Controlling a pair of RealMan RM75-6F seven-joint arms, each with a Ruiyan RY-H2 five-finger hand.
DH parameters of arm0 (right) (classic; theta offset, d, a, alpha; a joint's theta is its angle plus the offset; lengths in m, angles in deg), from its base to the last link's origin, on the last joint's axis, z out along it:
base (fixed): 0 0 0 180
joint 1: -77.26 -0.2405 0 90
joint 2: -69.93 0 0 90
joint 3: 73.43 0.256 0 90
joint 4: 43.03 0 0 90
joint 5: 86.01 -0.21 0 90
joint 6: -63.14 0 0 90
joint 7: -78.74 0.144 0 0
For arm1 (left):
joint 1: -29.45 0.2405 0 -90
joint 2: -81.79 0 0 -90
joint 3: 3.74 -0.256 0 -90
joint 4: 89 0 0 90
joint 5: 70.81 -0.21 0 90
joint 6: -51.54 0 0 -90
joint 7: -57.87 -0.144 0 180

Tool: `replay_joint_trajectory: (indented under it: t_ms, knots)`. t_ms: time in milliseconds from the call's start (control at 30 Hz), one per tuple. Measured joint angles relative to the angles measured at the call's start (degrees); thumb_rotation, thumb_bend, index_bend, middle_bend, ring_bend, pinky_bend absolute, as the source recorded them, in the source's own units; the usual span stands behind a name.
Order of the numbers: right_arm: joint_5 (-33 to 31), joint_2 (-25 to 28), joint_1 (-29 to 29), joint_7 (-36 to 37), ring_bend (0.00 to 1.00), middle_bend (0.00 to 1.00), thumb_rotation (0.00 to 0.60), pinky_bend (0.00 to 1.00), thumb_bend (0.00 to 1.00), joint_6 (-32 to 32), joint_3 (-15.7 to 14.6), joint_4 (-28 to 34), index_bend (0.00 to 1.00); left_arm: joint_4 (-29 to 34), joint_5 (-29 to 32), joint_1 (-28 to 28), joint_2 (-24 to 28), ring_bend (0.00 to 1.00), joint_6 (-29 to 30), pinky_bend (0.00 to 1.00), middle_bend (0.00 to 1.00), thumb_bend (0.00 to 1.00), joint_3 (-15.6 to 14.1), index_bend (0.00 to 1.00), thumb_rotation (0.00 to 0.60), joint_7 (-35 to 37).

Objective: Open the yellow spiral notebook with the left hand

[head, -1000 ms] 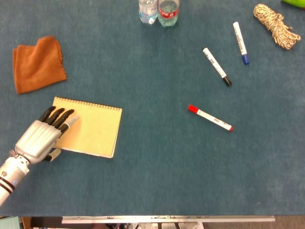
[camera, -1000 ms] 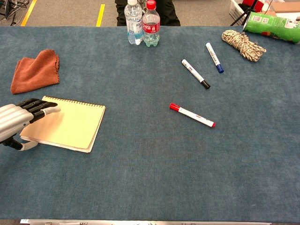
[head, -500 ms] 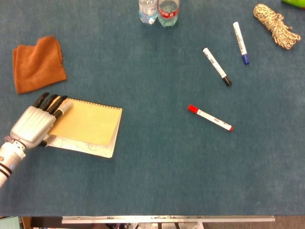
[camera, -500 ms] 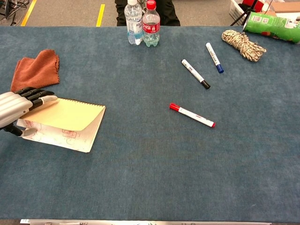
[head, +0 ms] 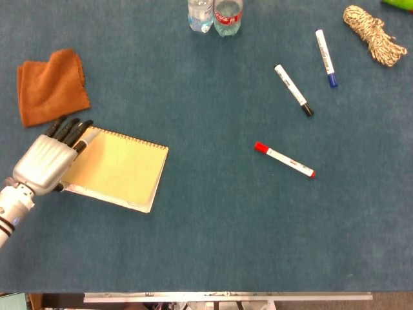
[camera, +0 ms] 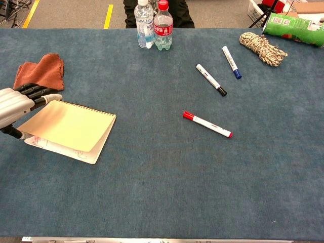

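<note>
The yellow spiral notebook [head: 119, 168] [camera: 71, 129] lies at the left of the blue table, its spiral along the far edge. My left hand [head: 48, 160] [camera: 17, 104] props up the left edge of the yellow cover and holds it lifted off the pages. A strip of white page with drawings [camera: 50, 146] shows under the raised cover. The thumb is below the cover; the dark fingers stretch past its far left corner. My right hand is out of both views.
An orange cloth [head: 50, 86] [camera: 38, 75] lies just beyond the left hand. Two bottles [head: 215, 15] [camera: 154, 25] stand at the far edge. A red marker [head: 284, 159], a black marker [head: 293, 90], a blue marker [head: 326, 57] and a rope bundle [head: 374, 33] lie to the right.
The left hand has moved from resting on the closed notebook to its left edge, then lifted the cover up and away, exposing the page below. The notebook has shifted slightly.
</note>
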Motion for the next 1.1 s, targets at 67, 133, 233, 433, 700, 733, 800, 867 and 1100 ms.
replay_joint_trajectory:
  t_ms: [67,133,233,433,700,733,800,867,1100]
  knots:
    - [0.0,-0.2,-0.1,0.2,0.18,0.30,0.600,0.30,0.27,-0.1,0.0,-0.2,0.38,2.5,0.8,0.6,1.6,0.00,0.3,0.00,0.00,0.26,-0.1,0.00,0.600,-1.8]
    - [0.0,-0.3,-0.2,0.3,0.18,0.30,0.600,0.30,0.27,-0.5,0.0,-0.5,0.38,4.9,1.9,1.5,3.6,0.00,1.4,0.00,0.00,0.26,0.0,0.00,0.600,-3.2]
    - [0.0,-0.6,-0.4,0.6,0.18,0.30,0.600,0.30,0.27,-0.8,0.0,-0.9,0.38,7.5,3.1,2.5,5.7,0.00,3.7,0.00,0.00,0.26,0.8,0.00,0.600,-4.0]
    - [0.0,-1.0,-0.3,1.5,0.18,0.30,0.600,0.30,0.27,-0.9,-0.2,-1.8,0.38,11.4,4.7,2.7,7.2,0.00,4.7,0.00,0.03,0.26,2.7,0.04,0.600,0.8]
    - [-0.5,-1.0,0.2,2.7,0.18,0.30,0.600,0.30,0.27,-0.6,-0.2,-2.8,0.38,16.6,7.6,1.1,7.2,0.03,3.5,0.00,0.15,0.26,6.0,0.11,0.600,3.4]
    - [-0.6,-1.0,0.2,2.9,0.18,0.30,0.600,0.30,0.27,-0.7,-0.3,-2.9,0.38,17.1,7.9,1.0,7.1,0.03,3.5,0.00,0.15,0.26,6.2,0.11,0.600,3.0]
    - [-0.7,-0.9,0.3,3.1,0.18,0.30,0.600,0.30,0.27,-0.8,-0.4,-3.1,0.38,18.2,8.6,0.9,6.9,0.03,3.5,0.00,0.15,0.26,6.7,0.11,0.600,1.8]
    - [-0.7,-0.9,0.3,3.3,0.18,0.30,0.600,0.30,0.27,-0.8,-0.4,-3.3,0.38,18.9,9.2,0.9,7.1,0.03,3.4,0.00,0.16,0.26,6.8,0.11,0.600,0.5]
    - [-0.5,-1.2,0.0,3.5,0.18,0.30,0.600,0.30,0.27,-1.3,-0.3,-3.7,0.38,22.9,13.2,1.1,11.3,0.02,0.7,0.00,0.15,0.26,5.3,0.11,0.600,-7.8]
